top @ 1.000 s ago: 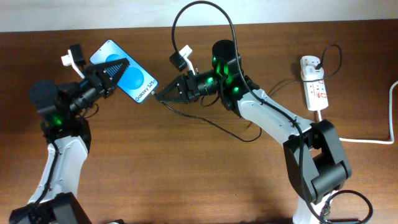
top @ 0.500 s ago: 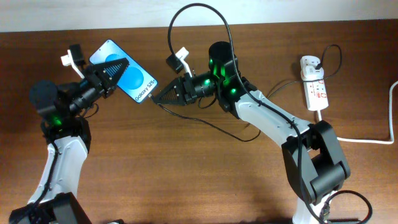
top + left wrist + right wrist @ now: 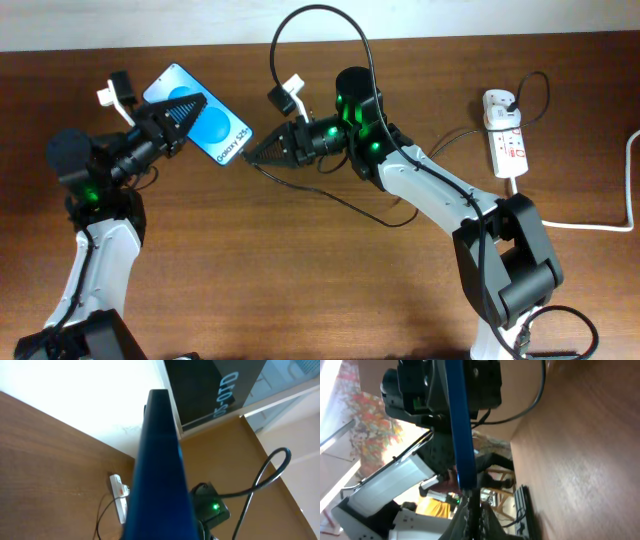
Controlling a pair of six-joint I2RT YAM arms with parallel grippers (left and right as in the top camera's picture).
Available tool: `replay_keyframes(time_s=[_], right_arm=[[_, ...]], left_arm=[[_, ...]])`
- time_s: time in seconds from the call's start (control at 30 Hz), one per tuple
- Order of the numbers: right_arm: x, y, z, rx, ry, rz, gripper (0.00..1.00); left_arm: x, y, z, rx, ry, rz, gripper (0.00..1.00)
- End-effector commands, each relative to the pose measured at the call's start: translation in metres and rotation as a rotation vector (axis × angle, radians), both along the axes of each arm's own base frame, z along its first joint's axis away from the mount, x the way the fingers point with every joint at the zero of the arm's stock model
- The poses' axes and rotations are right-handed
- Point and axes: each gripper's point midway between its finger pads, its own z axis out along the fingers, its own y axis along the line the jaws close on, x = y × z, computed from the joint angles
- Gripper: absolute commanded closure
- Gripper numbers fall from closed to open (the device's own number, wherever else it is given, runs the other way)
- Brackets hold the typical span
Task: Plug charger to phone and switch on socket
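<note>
The left end effector (image 3: 196,102) is clenched on the phone (image 3: 224,136), a slim rectangular smartphone with black edges and a bright blue screen, holding it lifted off the brown wooden bench (image 3: 300,295) with its short bottom edge turned toward the other arm, presumably so the port faces the incoming plug; the right end effector (image 3: 254,156) is clenched on the tip end of the charger (image 3: 325,7), a long thin black cable that trails across the bench toward the far right; in the right wrist view the phone (image 3: 457,420) is seen edge-on directly in line above the fingers, its lower end meeting the plug, though whether the tip is seated cannot be told; the socket (image 3: 506,138), a small white elongated power strip with red marks and a thick white cord (image 3: 590,226), lies well apart at the right, untouched; the bench between the arms is open, and the slack cable leaves room to advance.
</note>
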Motion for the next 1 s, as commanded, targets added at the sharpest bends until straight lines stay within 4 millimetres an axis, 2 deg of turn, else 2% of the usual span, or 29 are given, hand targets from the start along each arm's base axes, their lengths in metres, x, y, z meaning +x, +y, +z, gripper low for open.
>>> replay_keyframes(time_s=[0.0,0.1,0.2,0.37,0.73,0.97], right_arm=[[0.001,0.003,0.003,0.017,-0.041,-0.005,0.96],[-0.007,0.000,0.004,0.021,-0.033,0.045,0.96],[-0.010,-0.001,-0.007,-0.023,0.048,0.052,0.96],[-0.012,-0.002,-0.007,-0.015,0.024,0.065,0.96],[-0.008,-0.001,-0.002,0.012,-0.039,0.052,0.96],[0.003,-0.006,-0.003,0.007,-0.041,0.010,0.96]], left_arm=[[-0.004,-0.003,0.008,0.016,-0.033,-0.026,1.00],[-0.003,-0.002,0.008,0.023,-0.042,-0.019,1.00],[0.002,0.002,0.009,0.018,-0.043,0.025,1.00],[0.003,0.003,0.009,0.028,-0.055,0.029,1.00],[0.002,0.002,0.009,0.041,-0.069,0.022,1.00],[0.000,0.000,0.008,0.042,-0.068,0.006,1.00]])
